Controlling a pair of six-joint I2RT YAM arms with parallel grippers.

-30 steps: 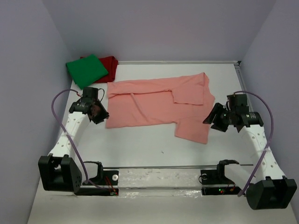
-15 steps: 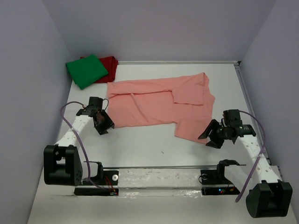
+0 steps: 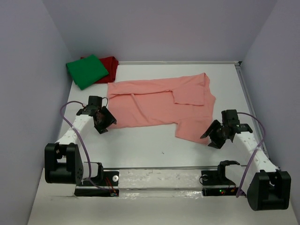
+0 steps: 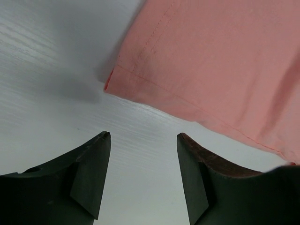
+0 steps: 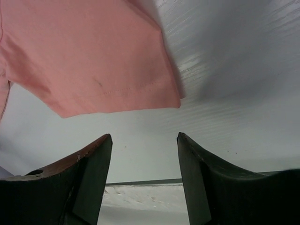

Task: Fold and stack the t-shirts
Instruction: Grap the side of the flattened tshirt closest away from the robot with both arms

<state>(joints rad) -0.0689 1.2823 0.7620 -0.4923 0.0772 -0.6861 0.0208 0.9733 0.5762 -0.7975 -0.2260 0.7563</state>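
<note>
While the green t-shirt (image 3: 87, 70) and dark red t-shirt (image 3: 110, 65) lie folded, the salmon-pink t-shirt (image 3: 159, 101) is only partly folded; left gripper (image 3: 107, 123) and right gripper (image 3: 212, 138) stand open, empty.

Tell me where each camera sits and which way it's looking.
Top external: above and behind, looking down on the table; left arm and right arm show, with the salmon-pink t-shirt, green t-shirt and dark red t-shirt.
Left wrist: on the left arm, facing the pink tee's hem corner; open left tool shows.
Right wrist: on the right arm, facing another corner of it; open right tool shows.
Shared: all three see the salmon-pink t-shirt.
</note>
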